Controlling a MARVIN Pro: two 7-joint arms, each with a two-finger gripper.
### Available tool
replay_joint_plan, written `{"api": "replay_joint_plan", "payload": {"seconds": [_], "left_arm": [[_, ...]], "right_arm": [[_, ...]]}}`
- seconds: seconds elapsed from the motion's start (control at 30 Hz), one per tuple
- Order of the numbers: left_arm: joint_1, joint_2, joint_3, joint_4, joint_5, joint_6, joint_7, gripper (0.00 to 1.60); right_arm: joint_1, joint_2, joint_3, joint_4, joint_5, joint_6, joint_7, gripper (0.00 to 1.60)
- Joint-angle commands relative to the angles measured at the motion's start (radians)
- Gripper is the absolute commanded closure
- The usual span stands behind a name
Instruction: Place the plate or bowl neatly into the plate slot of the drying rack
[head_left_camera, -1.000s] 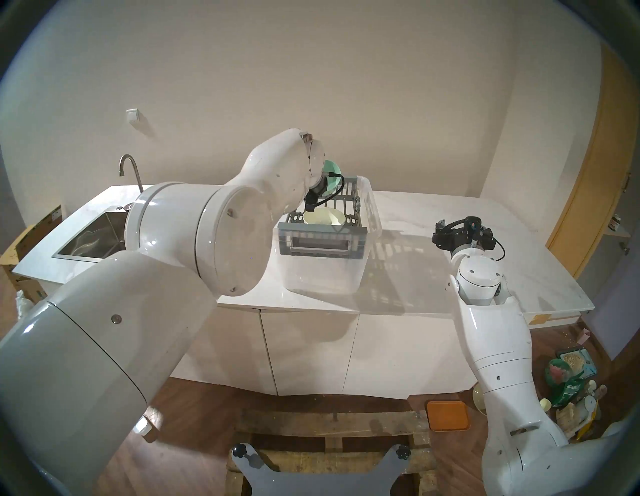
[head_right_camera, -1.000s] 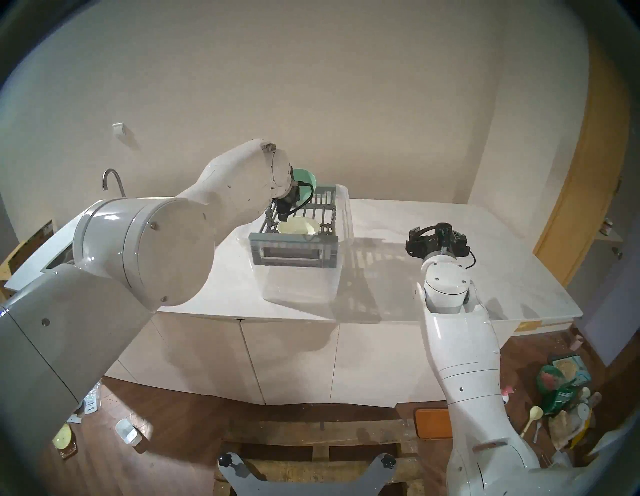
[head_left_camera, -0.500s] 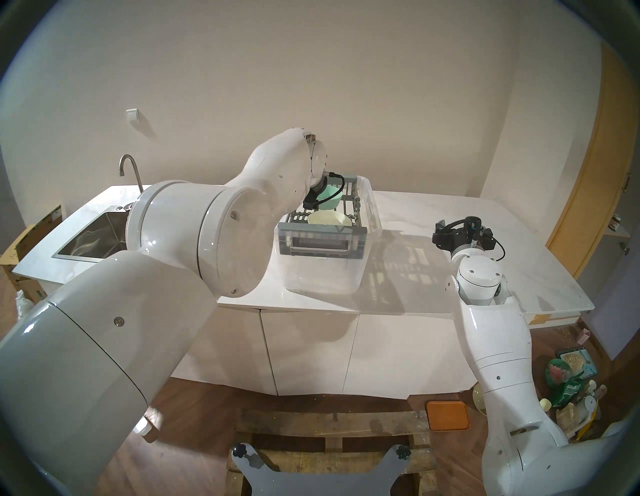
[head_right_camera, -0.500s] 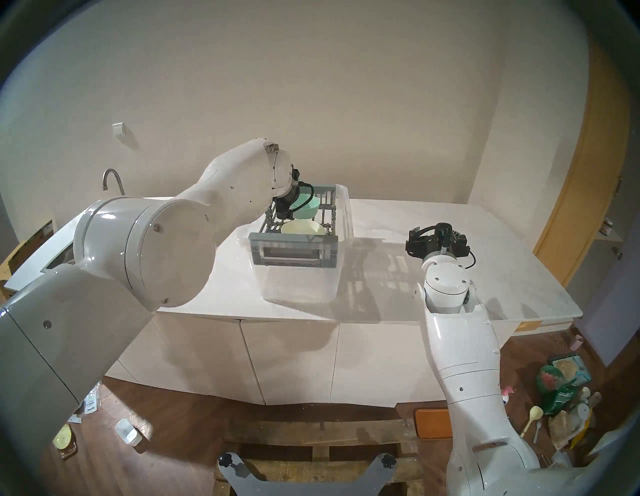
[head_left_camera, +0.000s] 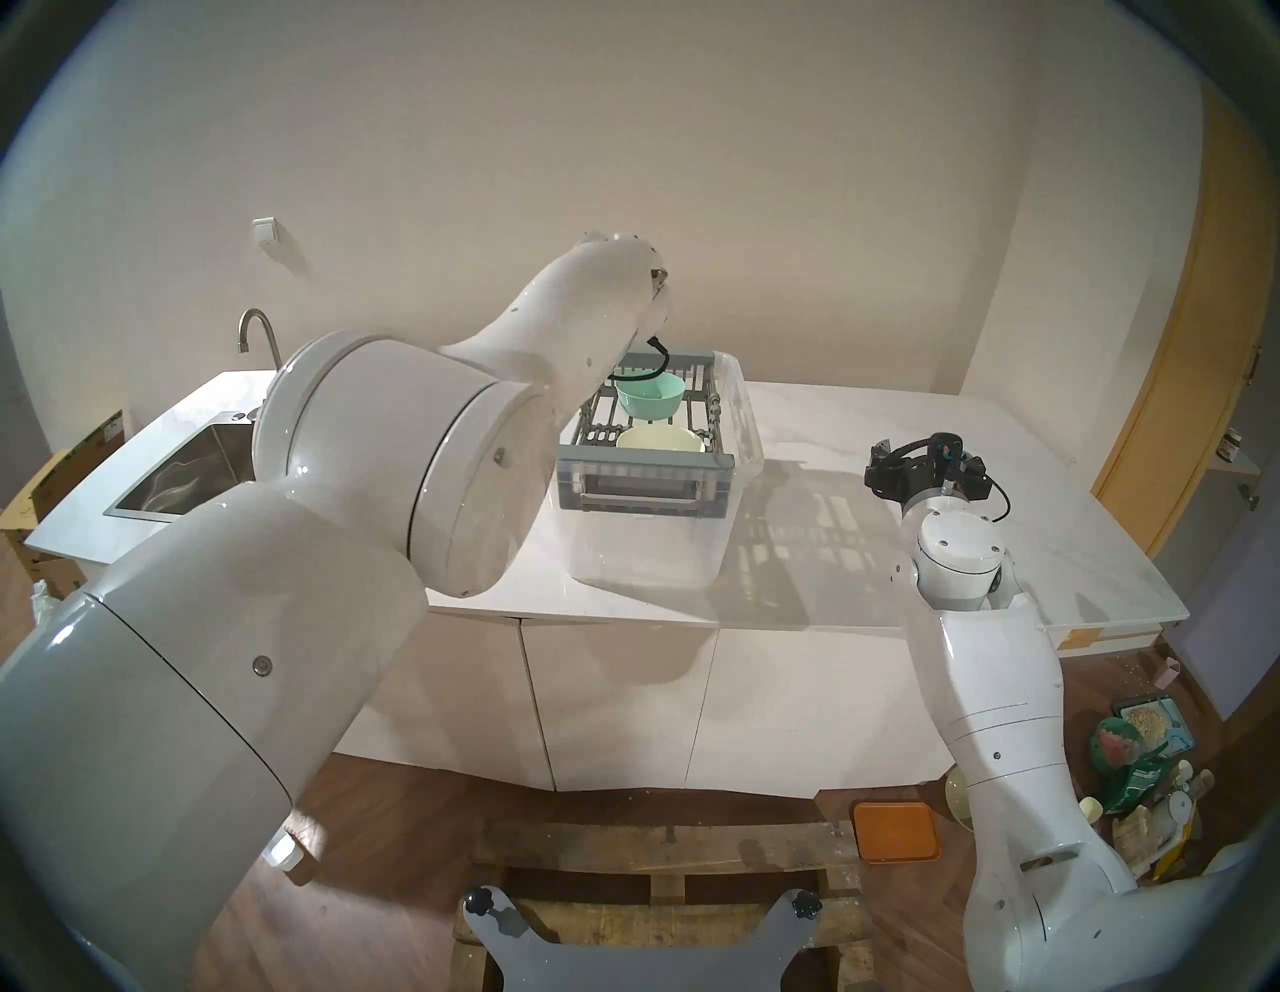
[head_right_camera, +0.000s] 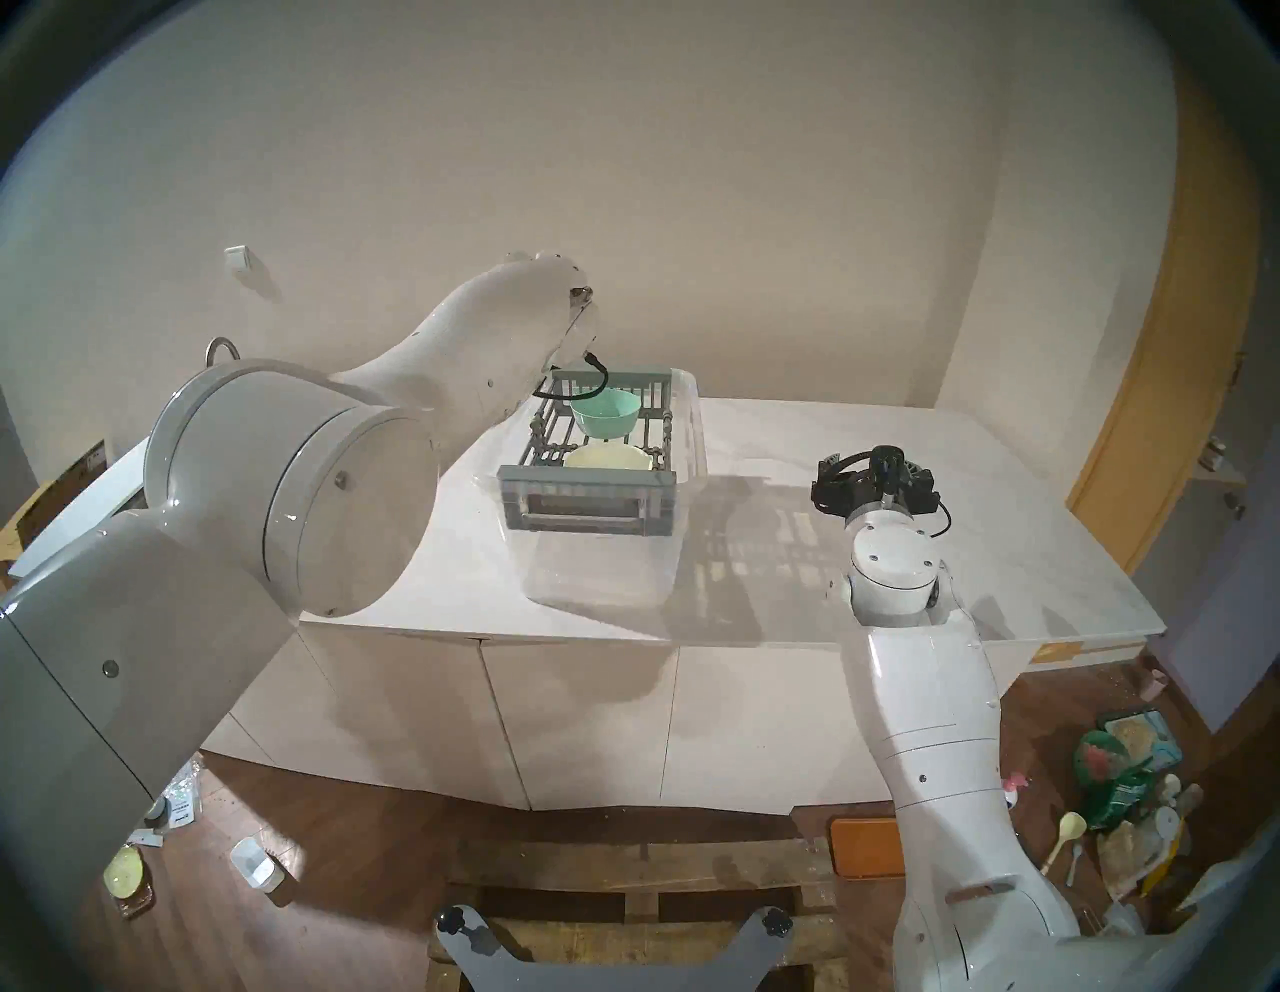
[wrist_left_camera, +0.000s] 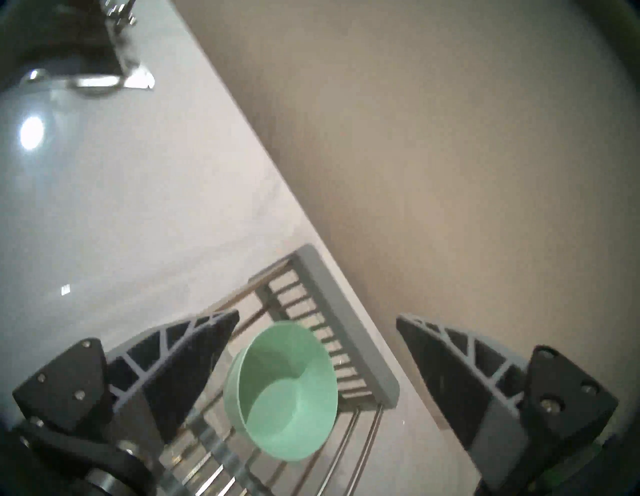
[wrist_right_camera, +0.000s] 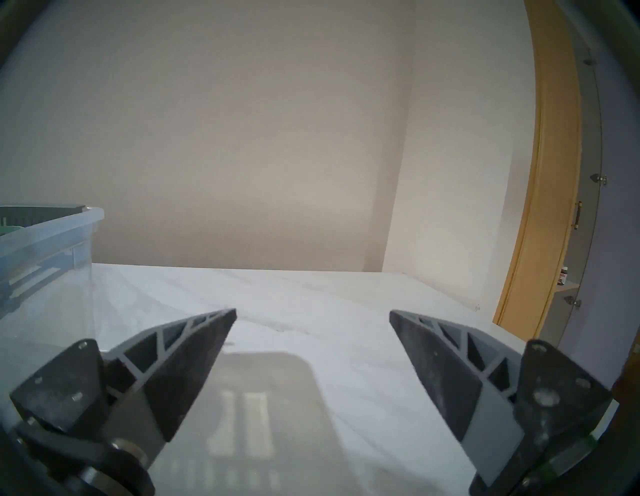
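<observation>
The grey drying rack (head_left_camera: 644, 479) sits in a clear plastic tub (head_left_camera: 647, 554) on the white counter. A mint-green bowl (head_left_camera: 650, 398) stands upright, free, on the rack's floor bars (head_left_camera: 708, 415) toward the far end. A cream bowl (head_left_camera: 659, 438) stands just in front of it. In the left wrist view my left gripper (wrist_left_camera: 317, 315) is open and empty, above and clear of the green bowl (wrist_left_camera: 282, 391). In the head views my left forearm hides it. My right gripper (wrist_right_camera: 312, 311) is open and empty, low over the counter to the right of the tub (head_left_camera: 925, 457).
A steel sink (head_left_camera: 180, 471) and tap (head_left_camera: 260, 339) lie at the counter's left end. The wall runs close behind the rack (wrist_left_camera: 450, 173). The tub's rim (wrist_right_camera: 52, 225) shows to the left of my right gripper. Clutter lies on the floor at right.
My left gripper lowered the tilted green bowl into the rack, let it go, and has risen away. The bowl now stands upright on the bars. My right arm has not moved.
</observation>
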Motion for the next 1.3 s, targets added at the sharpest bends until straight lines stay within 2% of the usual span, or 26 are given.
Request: {"api": "replay_joint_plan", "payload": {"seconds": [0.0,0.07,0.13,0.27,0.53,0.73,0.97,1.27], "left_arm": [[-0.038,-0.003,0.149,-0.033,0.182,-0.058,-0.039,0.0],[-0.02,0.007,0.176,-0.017,0.248,-0.088,-0.023,0.0],[0.004,0.025,0.206,-0.003,0.281,-0.107,-0.001,0.0],[0.064,0.058,0.245,0.035,0.373,-0.092,0.03,0.0],[0.197,0.109,0.339,0.078,0.574,-0.113,0.084,0.0],[0.195,0.132,0.422,0.062,0.703,-0.126,0.128,0.0],[0.181,0.139,0.498,0.046,0.779,-0.157,0.165,0.0],[0.15,0.154,0.509,0.019,0.781,-0.218,0.22,0.0]], "right_arm": [[0.021,0.001,0.001,-0.023,-0.002,-0.01,-0.001,0.0],[0.021,0.002,0.001,-0.022,-0.001,-0.009,-0.001,0.0],[0.021,0.002,0.001,-0.021,-0.001,-0.009,-0.001,0.0],[0.02,0.002,0.001,-0.017,-0.001,-0.007,0.0,0.0],[0.02,0.002,0.001,-0.009,-0.001,-0.006,0.002,0.0],[0.021,0.002,0.001,-0.004,-0.001,-0.007,0.002,0.0],[0.022,0.002,0.001,0.0,-0.001,-0.007,0.003,0.0],[0.023,0.002,0.001,0.004,-0.001,-0.007,0.004,0.0]]}}
